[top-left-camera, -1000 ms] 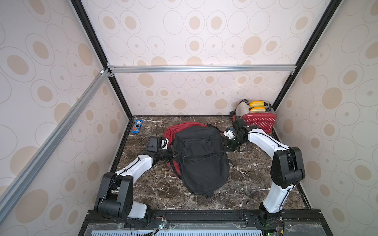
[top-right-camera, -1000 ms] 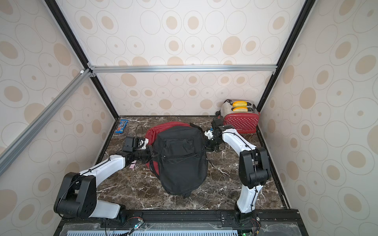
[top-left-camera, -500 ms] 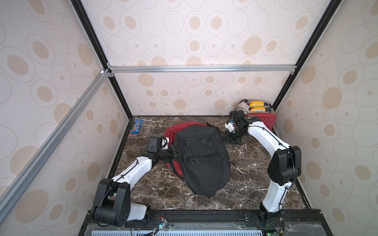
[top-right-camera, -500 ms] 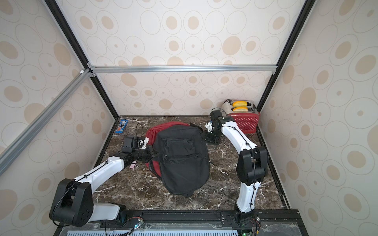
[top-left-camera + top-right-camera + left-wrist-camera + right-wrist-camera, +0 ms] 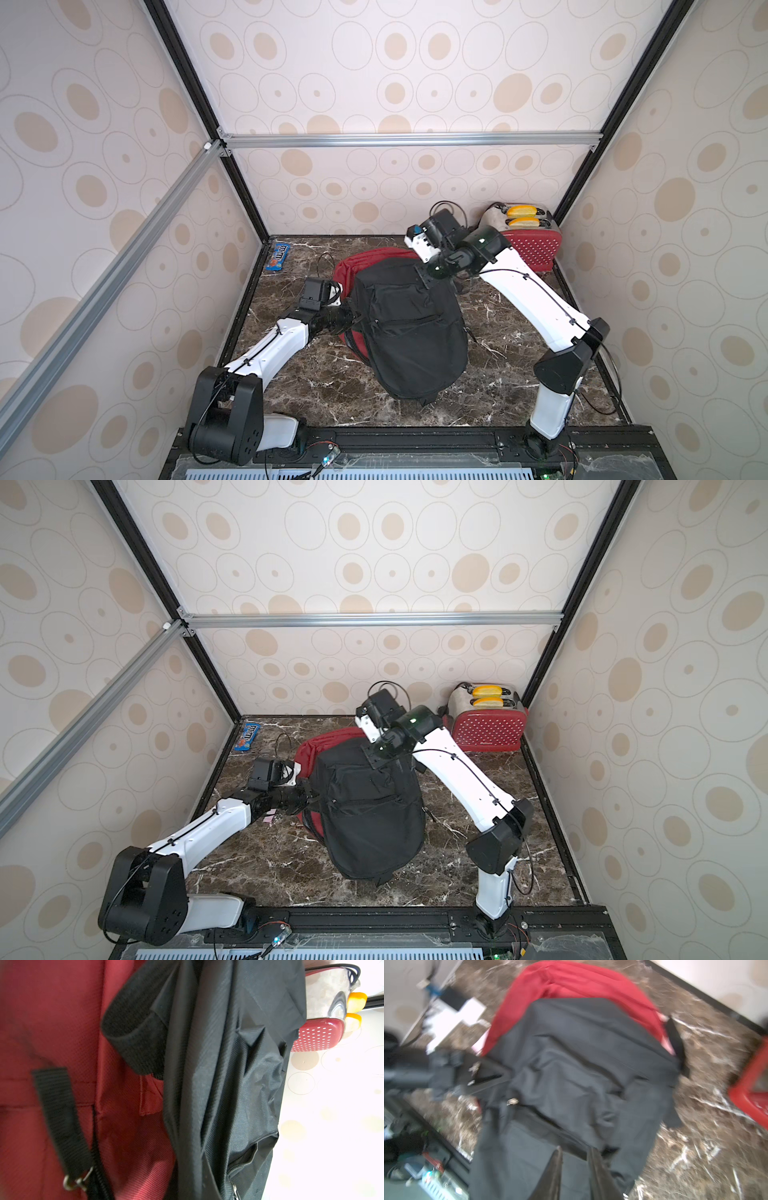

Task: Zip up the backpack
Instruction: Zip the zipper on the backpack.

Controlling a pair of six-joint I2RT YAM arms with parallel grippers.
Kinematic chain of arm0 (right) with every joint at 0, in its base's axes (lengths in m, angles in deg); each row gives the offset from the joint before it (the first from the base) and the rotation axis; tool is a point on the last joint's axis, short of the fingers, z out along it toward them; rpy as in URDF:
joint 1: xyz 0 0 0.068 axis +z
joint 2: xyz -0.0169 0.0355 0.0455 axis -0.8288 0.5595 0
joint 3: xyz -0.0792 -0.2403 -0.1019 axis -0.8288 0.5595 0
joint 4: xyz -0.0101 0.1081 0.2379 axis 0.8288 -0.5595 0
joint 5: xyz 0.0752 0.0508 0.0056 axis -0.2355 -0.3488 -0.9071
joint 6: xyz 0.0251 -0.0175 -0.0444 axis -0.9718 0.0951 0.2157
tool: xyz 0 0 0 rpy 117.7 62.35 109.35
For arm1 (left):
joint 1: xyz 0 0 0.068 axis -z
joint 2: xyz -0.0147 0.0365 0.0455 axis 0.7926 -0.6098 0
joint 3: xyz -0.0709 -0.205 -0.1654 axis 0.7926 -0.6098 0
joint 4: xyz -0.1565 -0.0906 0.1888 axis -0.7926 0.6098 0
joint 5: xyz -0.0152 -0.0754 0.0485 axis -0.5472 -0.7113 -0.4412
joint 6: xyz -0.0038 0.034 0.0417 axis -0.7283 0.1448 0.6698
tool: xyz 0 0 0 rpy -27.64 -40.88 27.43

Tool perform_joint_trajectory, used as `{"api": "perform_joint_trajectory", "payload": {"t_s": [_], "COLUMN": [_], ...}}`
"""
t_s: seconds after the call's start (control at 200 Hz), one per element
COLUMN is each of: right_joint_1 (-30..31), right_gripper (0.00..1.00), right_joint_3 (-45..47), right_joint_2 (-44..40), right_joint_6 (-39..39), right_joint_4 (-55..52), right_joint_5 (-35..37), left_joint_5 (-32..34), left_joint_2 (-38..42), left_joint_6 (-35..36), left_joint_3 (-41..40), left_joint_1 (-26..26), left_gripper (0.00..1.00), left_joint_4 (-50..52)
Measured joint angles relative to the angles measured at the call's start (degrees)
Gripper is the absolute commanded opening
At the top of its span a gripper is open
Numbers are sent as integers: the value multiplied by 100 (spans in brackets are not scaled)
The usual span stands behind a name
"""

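Note:
The backpack (image 5: 409, 328) (image 5: 370, 808) lies flat on the marble table, black front up, with its red back showing along the far and left edges. My left gripper (image 5: 352, 318) (image 5: 308, 802) is pressed into the backpack's left edge, its fingers hidden; the left wrist view is filled with taut black fabric (image 5: 218, 1084) and red fabric (image 5: 62, 1022). A partly open zipper (image 5: 239, 1165) shows there. My right gripper (image 5: 428, 277) (image 5: 575, 1167) hovers above the backpack's far right corner, fingers apart with nothing between them. Metal zip pulls (image 5: 512, 1101) glint on the black front.
A red dotted toaster (image 5: 528, 245) (image 5: 486, 729) with yellow slices stands in the back right corner. A blue candy pack (image 5: 279, 257) lies at the back left. A pink slip (image 5: 269, 819) sits under my left wrist. Patterned walls close in on three sides.
My right arm has lifted off the backpack's right side and swung over its far corner, its jaws now apart and empty. The left arm and backpack have barely moved.

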Motion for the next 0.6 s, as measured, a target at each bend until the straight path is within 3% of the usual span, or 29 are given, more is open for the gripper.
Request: {"api": "perform_joint_trajectory", "payload": {"t_s": [0.295, 0.601], "right_joint_1": [313, 437], "right_gripper": [37, 43], "right_joint_3": [483, 1128], "right_joint_2": [435, 433], "right_joint_6": [61, 28], "right_joint_4": [50, 387], "right_joint_5": [-538, -1158], "left_joint_5": [31, 42], "left_joint_2": [-83, -125], "left_joint_6": [26, 24], "left_joint_3": [170, 236], "left_joint_1": [2, 2], "left_gripper": [0, 0], "left_joint_4": [192, 236]}}
